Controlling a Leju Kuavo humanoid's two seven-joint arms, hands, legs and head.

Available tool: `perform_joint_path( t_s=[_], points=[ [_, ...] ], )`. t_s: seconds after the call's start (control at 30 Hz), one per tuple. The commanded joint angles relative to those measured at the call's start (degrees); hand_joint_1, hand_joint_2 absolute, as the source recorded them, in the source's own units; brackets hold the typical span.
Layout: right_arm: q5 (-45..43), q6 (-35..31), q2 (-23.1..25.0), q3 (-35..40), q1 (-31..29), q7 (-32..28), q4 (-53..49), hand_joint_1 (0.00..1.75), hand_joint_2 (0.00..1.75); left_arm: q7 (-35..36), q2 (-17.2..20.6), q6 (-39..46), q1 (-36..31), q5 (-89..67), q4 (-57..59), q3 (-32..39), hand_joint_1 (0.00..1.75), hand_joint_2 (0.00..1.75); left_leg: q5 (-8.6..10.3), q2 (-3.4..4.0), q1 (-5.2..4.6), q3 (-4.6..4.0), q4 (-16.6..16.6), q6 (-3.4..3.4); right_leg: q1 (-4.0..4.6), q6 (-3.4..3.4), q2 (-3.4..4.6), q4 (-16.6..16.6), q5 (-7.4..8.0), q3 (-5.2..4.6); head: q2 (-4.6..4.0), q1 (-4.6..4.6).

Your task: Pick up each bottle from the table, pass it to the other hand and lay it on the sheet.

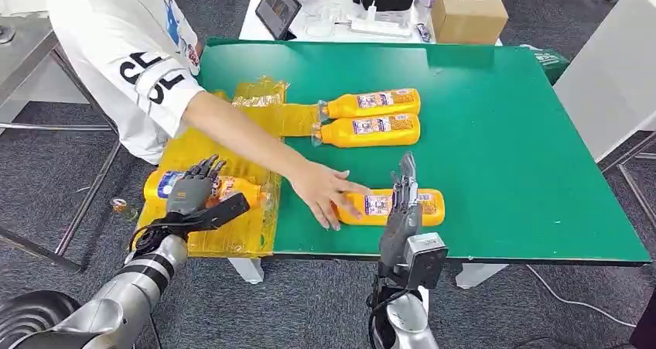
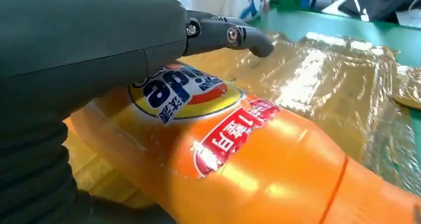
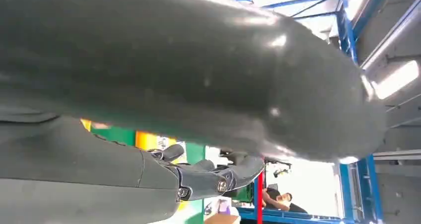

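Nearest us, at the table's [image 1: 495, 132] front left corner, our left hand [image 1: 193, 190] rests over an orange bottle [image 1: 232, 188] lying on its side on the yellow sheet [image 1: 232, 233]; the thumb sits along the near side and the fingers drape over the top. The left wrist view shows the fingers reaching out above the label with a gap under them, so we cannot tell whether the hand grasps or merely covers the bottle

Along the front edge, nearer the middle, a second bottle [image 1: 429, 207] lies on the bare green top. Our right hand [image 1: 402, 202] stands over it with fingers straight and apart, released, gripping nothing. A person's hand [image 1: 329, 194] presses on the neck end of this same bottle, so we judge it wise to wait for that hand to clear

Further back, towards the middle, two more bottles [image 1: 371, 117] lie side by side, touching, necks pointing towards the sheet

Handling, as we judge it: glossy rigid plastic, probably full and fairly heavy, apt to roll and slip. Best taken around the mid-body at the label, leaving the neck end free for the receiving hand. The sheet is thin crinkled film; likely to bunch or drag
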Motion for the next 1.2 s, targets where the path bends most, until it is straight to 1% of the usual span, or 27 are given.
perform_joint_path(
  t_s=[0.03, 0.1, 0.17, 0.23, 0.27, 0.3, 0.33, 0.4, 0.5, 0.53, 0.57, 0.6, 0.63, 0.67, 0.7, 0.73, 0.83, 0.87, 0.9, 0.93, 0.97, 1.0, 1.03, 1.1, 1.13, 1.17, 1.2],
  points=[
    [-0.07, 1.5, -0.04, -1.88, -2.85, 0.13, 6.56, 0.0, 1.75, -2.43, -0.52, -11.83, 1.01, 5.82, 4.52, 2.53, 0.0, 0.0, -0.06, 0.11, -0.01, 0.36, -0.12, 0.1, 0.04, -0.15, 0.04, -0.15, -0.01, 0.34, 0.0, 0.0],
    [-1.11, 2.24, 0.15, -2.24, -3.14, 0.13, 6.71, 0.0, 1.75, -4.1, 0.02, -15.45, 1.57, 8.23, 4.63, 2.74, 0.0, 0.0, -0.02, -0.11, -0.03, 0.36, -0.1, 0.06, 0.0, -0.08, -0.08, -0.09, -0.05, 0.39, 0.0, 0.0],
    [-1.68, 2.9, 0.07, -2.32, -3.43, 0.13, 6.82, 0.0, 1.75, -5.43, 0.53, -18.82, 1.95, 10.76, 5.0, 3.41, 0.0, 0.0, -0.01, -0.06, -0.04, 0.51, -0.16, 0.08, -0.01, -0.11, -0.03, -0.15, -0.02, 0.53, 0.0, -0.02],
    [-1.66, 2.96, -0.01, -2.31, -3.72, 0.13, 7.37, 0.0, 1.75, -8.1, 0.74, -23.74, 2.75, 16.21, 4.7, 5.97, 0.0, 0.0, 0.02, 0.07, 0.01, 0.67, -0.25, 0.15, 0.08, -0.22, 0.03, -0.29, 0.07, 0.69, 0.0, 0.0],
    [-1.63, 3.13, -0.07, -2.2, -4.04, 0.13, 7.9, 0.0, 1.75, -10.01, 0.82, -29.61, 2.96, 20.67, 4.93, 8.39, 0.0, 0.0, 0.01, -0.1, -0.04, 0.69, -0.19, 0.09, 0.0, -0.12, -0.07, -0.19, 0.0, 0.72, 0.0, 0.0],
    [-1.84, 3.78, -0.18, -2.04, -4.4, 0.13, 8.49, 0.0, 1.75, -12.42, 1.34, -36.22, 3.94, 25.68, 4.2, 10.7, 0.0, 0.0, 0.02, -0.03, -0.02, 0.76, -0.25, 0.11, 0.03, -0.17, 0.0, -0.25, 0.05, 0.79, 0.0, 0.0],
    [-1.68, 4.18, -0.34, -1.69, -5.07, 0.13, 9.76, 0.0, 1.75, -16.87, 2.05, -45.91, 5.97, 32.41, 2.46, 12.79, 0.0, 0.0, 0.0, 0.01, -0.05, 0.84, -0.26, 0.1, -0.01, -0.14, 0.09, -0.24, 0.05, 0.84, 0.0, 0.02],
    [-1.91, 3.92, -0.56, -1.61, -5.51, 0.13, 10.46, 0.0, 1.75, -18.57, 3.31, -52.49, 8.27, 38.12, -0.63, 12.32, 0.0, 0.0, -0.02, 0.27, -0.05, 1.01, -0.32, 0.09, 0.0, -0.19, 0.33, -0.29, 0.11, 0.94, 0.0, 0.02],
    [-2.13, 3.98, -0.73, -2.29, -5.76, 0.13, 11.06, 0.0, 1.75, -18.45, 3.84, -54.83, 9.47, 43.4, -5.18, 10.52, 0.0, 0.0, -0.05, 0.25, -0.06, 1.05, -0.24, 0.05, 0.0, -0.18, 0.22, -0.19, 0.04, 0.99, 0.0, 0.0],
    [-2.03, 3.79, -0.69, -2.48, -5.71, 0.13, 11.2, 0.0, 1.75, -18.41, 3.42, -54.55, 9.52, 44.8, -6.24, 10.4, 0.0, 0.0, -0.03, 0.04, -0.04, 0.93, -0.15, 0.04, 0.01, -0.13, 0.03, -0.12, -0.02, 0.94, 0.0, 0.02],
    [-1.69, 3.4, -0.7, -2.65, -5.34, 0.13, 11.04, 0.0, 1.75, -18.62, 1.6, -50.21, 9.61, 47.58, -9.06, 10.87, 0.0, 0.0, -0.01, 0.11, -0.01, 0.96, -0.21, 0.06, 0.05, -0.21, 0.07, -0.18, 0.02, 0.93, 0.0, 0.04],
    [-1.28, 2.71, -0.65, -2.83, -4.99, 0.13, 10.79, 0.0, 1.75, -17.53, -0.09, -46.22, 9.24, 48.71, -10.66, 11.09, 0.0, 0.0, -0.01, -0.1, -0.03, 0.95, -0.16, 0.04, 0.02, -0.15, -0.1, -0.12, -0.05, 0.96, 0.0, 0.0],
    [-0.74, 2.17, -0.58, -3.05, -4.47, 0.13, 10.4, 0.0, 1.75, -16.63, -1.62, -39.51, 8.94, 48.16, -12.69, 10.05, 0.0, 0.0, 0.02, -0.06, 0.0, 0.89, -0.17, 0.06, 0.05, -0.18, -0.09, -0.16, -0.01, 0.88, 0.0, 0.0],
    [-0.6, 2.37, -0.61, -3.2, -4.09, 0.13, 10.03, 0.0, 1.75, -14.88, -2.3, -38.11, 8.74, 48.76, -13.89, 8.99, 0.0, 0.0, 0.02, -0.09, 0.04, 0.81, -0.15, 0.09, 0.1, -0.22, -0.14, -0.18, 0.0, 0.86, 0.0, 0.02],
    [-0.48, 2.51, -0.58, -3.34, -3.95, 0.13, 9.89, 0.0, 1.75, -14.12, -2.46, -37.67, 8.69, 49.53, -14.46, 8.18, 0.0, 0.0, 0.03, -0.31, 0.03, 0.72, -0.06, 0.04, 0.06, -0.09, -0.31, -0.07, -0.07, 0.79, 0.0, 0.0],
    [-0.48, 2.51, -0.58, -3.34, -3.95, 0.13, 9.89, 0.0, 1.75, -14.12, -2.46, -37.67, 8.69, 49.53, -14.46, 8.18, 0.0, 0.0, 0.05, -0.37, 0.04, 0.68, -0.07, 0.11, 0.09, -0.16, -0.42, -0.12, -0.07, 0.77, 0.0, 0.02],
    [-0.39, 2.53, -0.45, -3.41, -4.06, 0.13, 10.02, 0.0, 1.75, -14.18, -1.87, -37.62, 9.09, 50.16, -14.33, 7.89, 0.0, 0.0, 0.04, -0.21, 0.0, 0.6, -0.08, 0.02, 0.04, -0.1, -0.21, -0.08, -0.05, 0.6, 0.0, 0.02],
    [0.55, 1.74, -0.33, -3.62, -4.03, 0.13, 10.08, 0.0, 1.75, -16.55, -1.89, -29.82, 9.41, 48.2, -15.55, 7.18, 0.0, 0.0, 0.01, -0.08, 0.03, 0.62, -0.11, 0.07, 0.08, -0.17, -0.13, -0.15, -0.02, 0.63, 0.0, 0.02],
    [1.59, 0.84, -0.31, -3.67, -3.77, 0.13, 10.07, 0.0, 1.75, -18.25, -3.64, -19.07, 9.21, 45.78, -17.38, 7.1, 0.0, 0.0, -0.01, -0.04, 0.05, 0.67, -0.14, 0.11, 0.11, -0.22, -0.13, -0.21, -0.02, 0.69, 0.0, 0.04],
    [3.02, 0.07, -0.55, -3.32, -3.59, 0.13, 10.08, 0.0, 1.75, -19.81, -5.4, -13.3, 9.4, 45.25, -20.02, 7.64, 0.0, 0.0, 0.0, -0.12, 0.03, 0.59, -0.1, 0.05, 0.08, -0.18, -0.17, -0.13, -0.04, 0.63, 0.0, 0.02],
    [4.81, -0.81, -0.79, -2.84, -3.39, 0.13, 10.08, 0.0, 1.75, -20.96, -7.39, -5.29, 10.46, 44.2, -24.57, 7.75, 0.0, 1.75, 0.03, -0.27, 0.02, 0.47, -0.06, 0.03, 0.05, -0.13, -0.31, -0.07, -0.06, 0.52, 0.0, 0.02],
    [7.45, -1.23, -1.74, -1.7, -3.55, 0.78, 10.41, 0.0, 1.75, -20.96, -8.22, 0.49, 11.23, 42.02, -27.62, 6.63, 0.0, 1.75, 0.04, -0.31, 0.02, 0.39, -0.03, 0.02, 0.05, -0.11, -0.33, -0.07, -0.06, 0.41, 0.0, 0.02],
    [12.17, -3.09, -3.24, -0.45, -4.12, 2.72, 11.34, 0.0, 1.75, -20.9, -9.34, 9.93, 12.06, 37.41, -30.27, 5.7, 0.0, 1.75, -0.01, -0.35, 0.07, 0.37, 0.0, 0.08, 0.11, -0.17, -0.42, -0.09, -0.1, 0.47, 0.0, 0.02],
    [19.44, -4.29, -6.39, 0.78, -5.89, 7.67, 13.17, 0.0, 1.75, -20.96, -9.97, 14.47, 14.38, 37.06, -34.93, 2.87, 0.0, 1.75, -0.02, -0.23, 0.04, 0.35, -0.03, 0.08, 0.1, -0.17, -0.31, -0.13, -0.07, 0.37, 0.0, -0.02],
    [23.51, -4.41, -8.63, 0.76, -7.42, 10.16, 14.26, 0.0, 1.75, -20.96, -8.96, 19.32, 16.48, 37.24, -38.76, -1.16, 0.0, 1.75, 0.0, -0.3, 0.03, 0.33, -0.05, 0.07, 0.07, -0.1, -0.33, -0.16, -0.05, 0.38, 0.0, 0.0],
    [24.59, -4.4, -9.44, 0.16, -8.16, 10.55, 14.69, 0.0, 1.75, -20.96, -8.79, 20.34, 17.31, 37.41, -39.87, -2.12, 0.0, 1.75, -0.04, -0.23, 0.04, 0.42, -0.07, 0.12, 0.09, -0.14, -0.29, -0.23, -0.07, 0.48, 0.0, 0.02],
    [29.88, -4.28, -11.9, 0.3, -9.9, 13.86, 15.56, 0.0, 1.75, -20.96, -10.01, 21.09, 20.1, 32.73, -46.6, -0.95, 0.0, 1.75, -0.03, -0.17, 0.01, 0.37, -0.07, 0.11, 0.06, -0.1, -0.21, -0.21, -0.04, 0.44, 0.0, 0.02]
  ],
)
